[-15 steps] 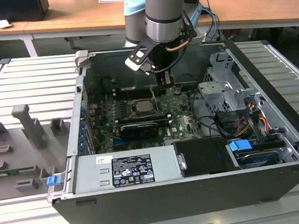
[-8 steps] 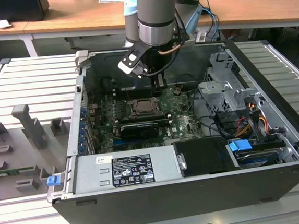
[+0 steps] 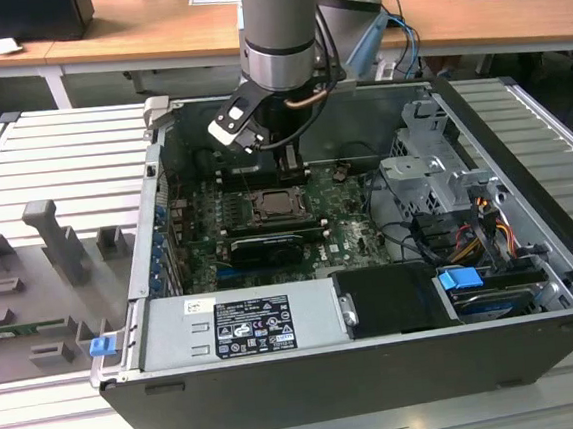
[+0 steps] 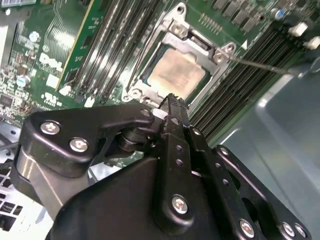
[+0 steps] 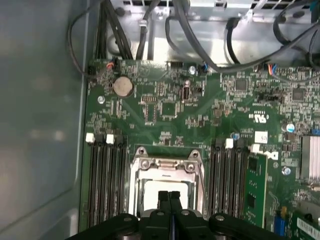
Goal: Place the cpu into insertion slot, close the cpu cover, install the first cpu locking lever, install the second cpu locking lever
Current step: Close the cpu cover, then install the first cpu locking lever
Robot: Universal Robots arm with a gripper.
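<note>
The cpu (image 4: 177,75), a pale silver-beige square, lies in the socket on the green motherboard (image 5: 165,107). The cpu cover (image 4: 192,42), a silvery frame, lies down around it, and the chip shows through its square opening. In the first wrist view the cover (image 5: 165,164) frames the cpu (image 5: 149,187) as well. A thin metal lever rod (image 4: 260,66) sticks out from one corner of the socket. My gripper (image 4: 171,101) hangs just above the socket's edge, shut, with nothing between its fingers (image 5: 164,196). In the exterior view the gripper (image 3: 287,159) hovers above the socket (image 3: 276,205).
Memory slots (image 5: 105,175) run along both sides of the socket, one holding a green module (image 5: 252,190). The grey case wall (image 5: 40,125) stands close beside the board. Cables (image 5: 200,45) cross above it. A drive cage (image 3: 429,177) and power supply (image 3: 241,324) fill the case.
</note>
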